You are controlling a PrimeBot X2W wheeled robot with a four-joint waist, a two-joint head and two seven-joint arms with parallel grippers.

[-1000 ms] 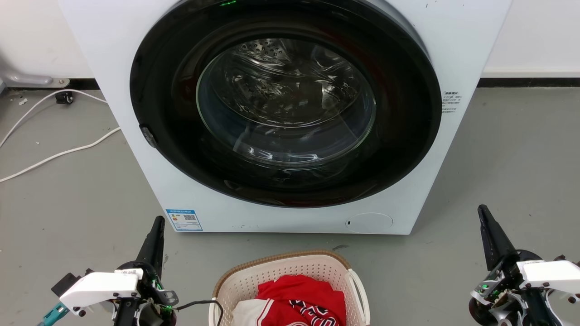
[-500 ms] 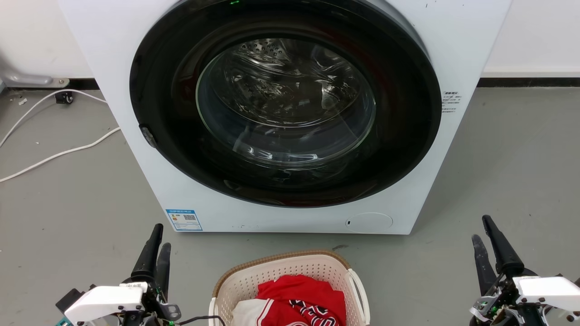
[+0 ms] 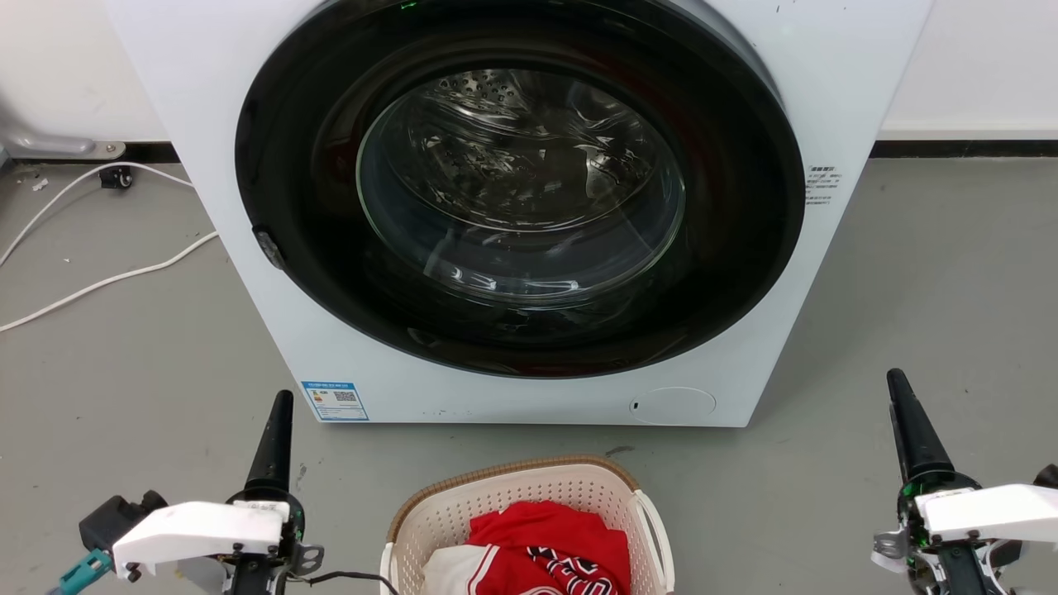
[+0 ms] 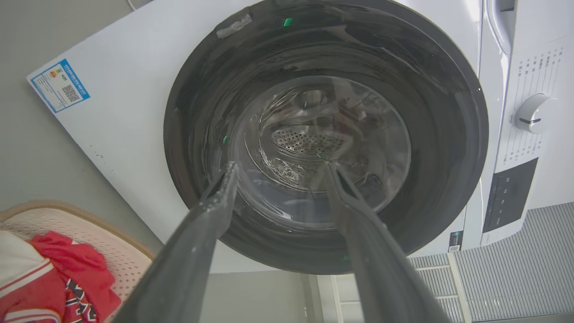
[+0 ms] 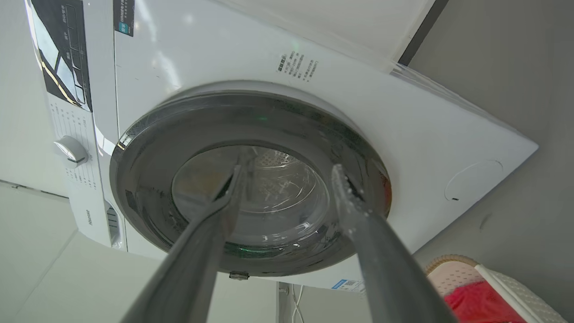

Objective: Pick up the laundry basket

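Holding both arms low on either side of the basket, I have the left pincer (image 3: 279,409) parted. Its two fingers stand well apart in its wrist view with nothing between them. The right pincer (image 3: 898,388) is spread likewise and empty. Between them, at the near edge of the head view, the basket (image 3: 512,468) sits on the floor (image 3: 124,372) just in front of the washer (image 3: 248,124), nearer my left pincer than my right. Red and white clothes (image 3: 554,537) lie inside. I judge it light: thin perforated plastic and a small soft load, so the walls may flex if squeezed. The brown rim looks stiffer, but the white loop handle (image 3: 657,529) on the right side is the natural hold. The left one is hard to make out at the bottom edge. I'd take one handle in each pincer so it lifts level.
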